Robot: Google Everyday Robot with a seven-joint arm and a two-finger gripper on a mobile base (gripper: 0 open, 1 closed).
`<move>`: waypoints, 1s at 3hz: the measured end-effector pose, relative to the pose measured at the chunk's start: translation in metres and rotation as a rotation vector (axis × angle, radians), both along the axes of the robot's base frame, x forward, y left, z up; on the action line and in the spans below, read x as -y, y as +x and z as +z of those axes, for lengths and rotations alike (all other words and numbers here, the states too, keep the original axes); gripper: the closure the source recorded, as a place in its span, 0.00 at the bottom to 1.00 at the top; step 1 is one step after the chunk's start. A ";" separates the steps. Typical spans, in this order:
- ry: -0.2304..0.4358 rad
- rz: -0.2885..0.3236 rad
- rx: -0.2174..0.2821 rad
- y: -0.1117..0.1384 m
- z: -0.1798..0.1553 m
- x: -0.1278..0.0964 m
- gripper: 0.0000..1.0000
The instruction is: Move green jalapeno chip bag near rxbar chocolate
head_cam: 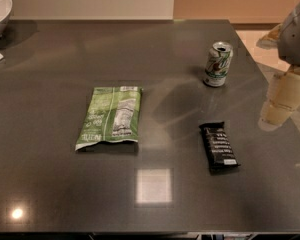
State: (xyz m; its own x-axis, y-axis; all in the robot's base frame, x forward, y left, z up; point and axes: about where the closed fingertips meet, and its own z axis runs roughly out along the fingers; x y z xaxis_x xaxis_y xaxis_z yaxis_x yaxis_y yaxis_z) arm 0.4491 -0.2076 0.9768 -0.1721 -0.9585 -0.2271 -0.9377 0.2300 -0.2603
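While green jalapeno chip bag (pixel 111 116) lies flat centre-left on table (pixel 50 184), untouched | rxbar chocolate (pixel 219 146) lower right, well apart | gripper (pixel 284 96) at right edge, open/shut: can't tell, not on bag | step: approach, pre-grasp | next: reach left to bag, grasp, set beside bar

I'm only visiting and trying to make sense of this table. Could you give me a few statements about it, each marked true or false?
1. The green jalapeno chip bag lies flat on the table. True.
2. The rxbar chocolate touches the bag. False: bare table separates them.
3. The soda can stands upright, farther back than the bar. True.
4. The gripper is holding the bag. False: it is at the right edge of the view, well away from the bag.
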 end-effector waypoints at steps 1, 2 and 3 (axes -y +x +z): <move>0.037 0.085 0.035 0.022 -0.001 -0.023 0.00; 0.082 0.206 0.071 0.052 -0.005 -0.057 0.00; 0.112 0.333 0.085 0.079 -0.011 -0.096 0.00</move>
State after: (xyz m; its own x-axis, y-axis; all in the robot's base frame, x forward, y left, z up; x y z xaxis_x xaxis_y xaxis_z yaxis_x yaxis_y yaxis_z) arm 0.5282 -0.1116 0.9661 0.1700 -0.9272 -0.3337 -0.9420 -0.0535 -0.3313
